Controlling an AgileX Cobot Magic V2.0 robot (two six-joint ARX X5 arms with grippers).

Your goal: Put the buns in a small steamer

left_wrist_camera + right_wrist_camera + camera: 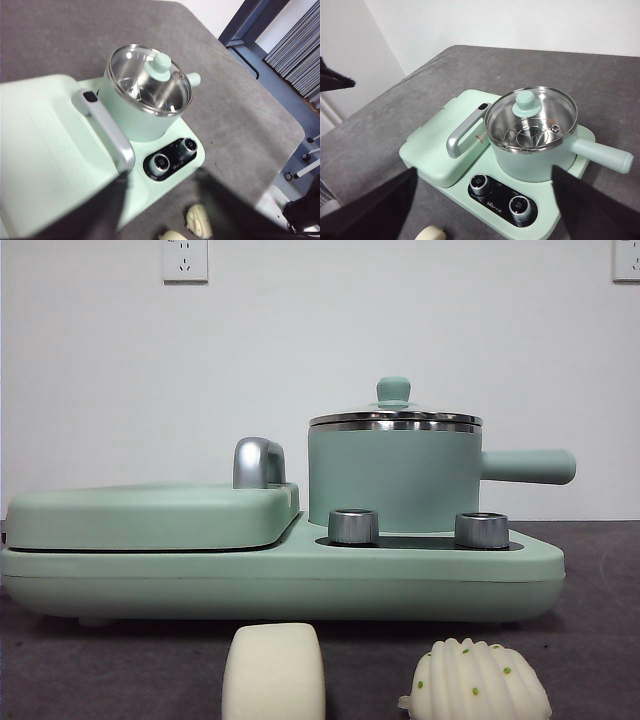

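The small steamer point(395, 475) is a mint-green pot with a side handle. It stands on the right half of a mint-green cooker base with its glass lid and green knob point(393, 390) on. Two buns lie on the table in front of the base: a smooth cream block point(273, 672) and a white ridged shell with green dots point(478, 680). The left wrist view shows the steamer point(147, 95) and both buns, ridged point(199, 220) and smooth point(172, 235). The right wrist view shows the steamer point(532, 130) and one bun's edge point(431, 233). My left gripper point(161, 190) and right gripper point(484, 190) hang open and empty, high above the table.
The closed flat grill plate point(150, 515) with its chrome handle point(257, 462) fills the base's left half. Two steel dials point(353, 526) point(481, 530) sit in front of the steamer. The grey table's edge point(280, 105) drops off beyond the steamer's handle side.
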